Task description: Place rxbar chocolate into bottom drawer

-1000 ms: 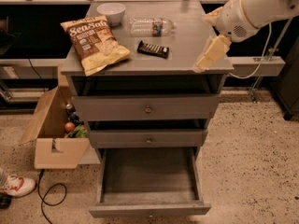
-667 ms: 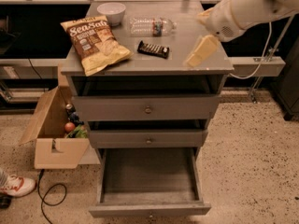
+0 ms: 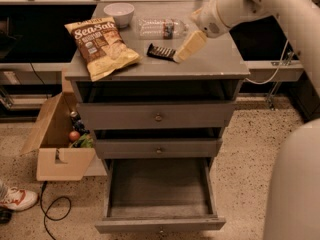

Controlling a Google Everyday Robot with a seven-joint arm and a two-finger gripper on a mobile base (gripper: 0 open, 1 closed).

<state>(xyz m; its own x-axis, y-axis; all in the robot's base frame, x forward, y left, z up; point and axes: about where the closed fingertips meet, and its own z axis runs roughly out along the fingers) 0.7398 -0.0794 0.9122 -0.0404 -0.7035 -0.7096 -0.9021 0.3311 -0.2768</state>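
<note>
The rxbar chocolate [image 3: 160, 51], a small black bar, lies flat on the grey cabinet top [image 3: 220, 64], near its middle. My gripper [image 3: 186, 49] comes in from the upper right on the white arm [image 3: 260, 1]. Its pale tips sit just right of the bar's right end, still well above it. The bottom drawer [image 3: 159, 186] is pulled out below, and its plank floor is bare. The two drawers above it are partly open.
A tan Sea Salt chip bag [image 3: 102, 46] lies at the top's left front. A clear bottle [image 3: 161, 28] and a white bowl [image 3: 119, 13] are at the back. An open cardboard box [image 3: 55, 144], a shoe [image 3: 17, 199] and a cable [image 3: 55, 211] are on the floor to the left.
My gripper has moved left across the cabinet top, from near the right edge toward the right end of the rxbar chocolate. The bar has not moved.
</note>
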